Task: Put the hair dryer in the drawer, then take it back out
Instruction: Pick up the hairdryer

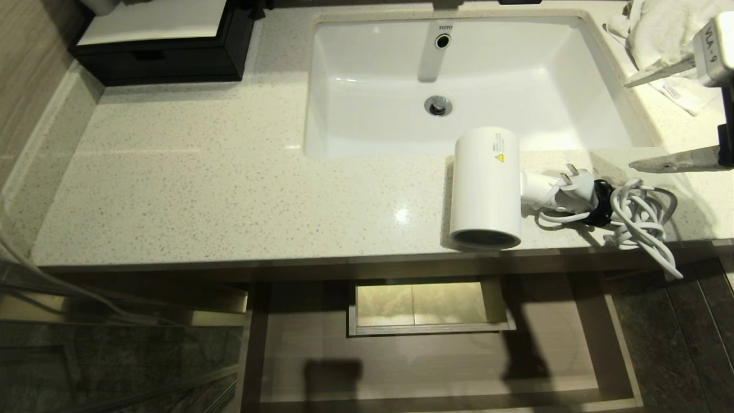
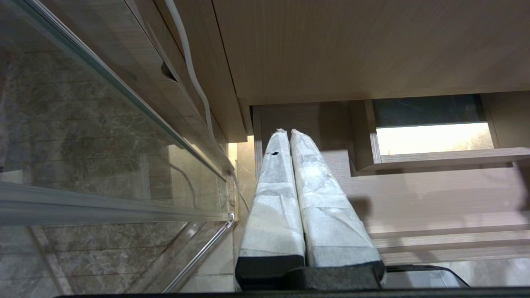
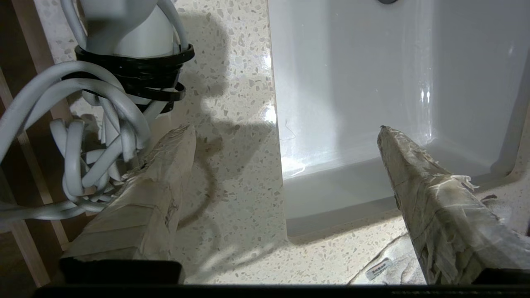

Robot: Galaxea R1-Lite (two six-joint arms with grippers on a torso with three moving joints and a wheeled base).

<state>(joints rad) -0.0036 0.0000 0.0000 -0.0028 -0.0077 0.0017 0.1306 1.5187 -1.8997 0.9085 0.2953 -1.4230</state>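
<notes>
Head view of a bathroom vanity. The hair dryer (image 1: 486,189) is lying on the speckled counter (image 1: 200,189), just near of the sink (image 1: 373,97) and right of centre, its grille end reaching almost to the counter's near edge; its bundled cord (image 1: 642,221) is trailing to the right, with one loop hanging over that edge. The drawer (image 1: 622,344) is standing pulled out below, holding nothing visible around its boxed cut-out (image 1: 427,307). The right gripper (image 1: 651,120) is hovering at the far right, its jaws standing wide apart and holding nothing, one finger above the counter beside the cord and the other toward the towel (image 1: 659,34). The left gripper (image 2: 288,132) is hanging low beside the drawer's left side, jaws pressed together and empty. Judged risks: a nudge on the barrel could be rolling it off the near edge, since little counter is remaining there; the hanging loop could be snagging on the drawer wall or on a finger; a jaw could be catching the cord instead of the body. Open room is lying to the left, across the bare counter; the sink rim is bounding the far side, and a black box (image 1: 166,51) is occupying the far left corner.
</notes>
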